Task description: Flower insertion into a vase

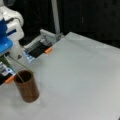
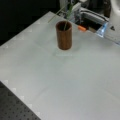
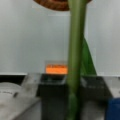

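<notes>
Gripper at frame edge — shut on the stem; flower stem (image 3: 75, 50) slants into the vase (image 1: 27, 86), lower end already inside — insertion underway.

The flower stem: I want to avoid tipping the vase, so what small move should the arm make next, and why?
Probably ease the stem straight down. In both front views its lower end already sits inside the vase mouth, leaning against the rim, and the vase stands upright on the table. The gripper is shut on the stem, so go slowly.
</notes>
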You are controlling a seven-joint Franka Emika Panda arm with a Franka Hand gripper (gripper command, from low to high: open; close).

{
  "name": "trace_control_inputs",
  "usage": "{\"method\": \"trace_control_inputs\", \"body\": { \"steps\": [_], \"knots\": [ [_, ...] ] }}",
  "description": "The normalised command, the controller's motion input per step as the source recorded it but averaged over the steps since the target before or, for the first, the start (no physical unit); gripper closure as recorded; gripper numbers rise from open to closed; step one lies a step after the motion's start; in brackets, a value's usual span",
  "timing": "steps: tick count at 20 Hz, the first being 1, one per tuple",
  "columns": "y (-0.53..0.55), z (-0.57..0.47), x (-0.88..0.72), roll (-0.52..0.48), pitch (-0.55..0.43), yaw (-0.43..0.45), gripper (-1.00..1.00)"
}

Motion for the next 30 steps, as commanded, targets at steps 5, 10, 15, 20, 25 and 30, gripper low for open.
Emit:
{"method": "trace_control_inputs", "body": {
  "steps": [5,10,15,20,25,30],
  "knots": [
    [0.00,-0.01,-0.29,-0.127,0.009,0.075,1.00],
    [0.01,-0.09,-0.27,-0.149,0.017,0.091,1.00],
    [0.01,-0.14,-0.34,-0.144,0.039,0.118,1.00],
    [0.01,-0.06,-0.24,-0.171,0.339,0.123,1.00],
    [0.01,0.14,0.12,-0.205,0.612,0.086,1.00],
    [-0.04,0.26,0.43,-0.213,0.713,-0.016,1.00]
  ]
}}
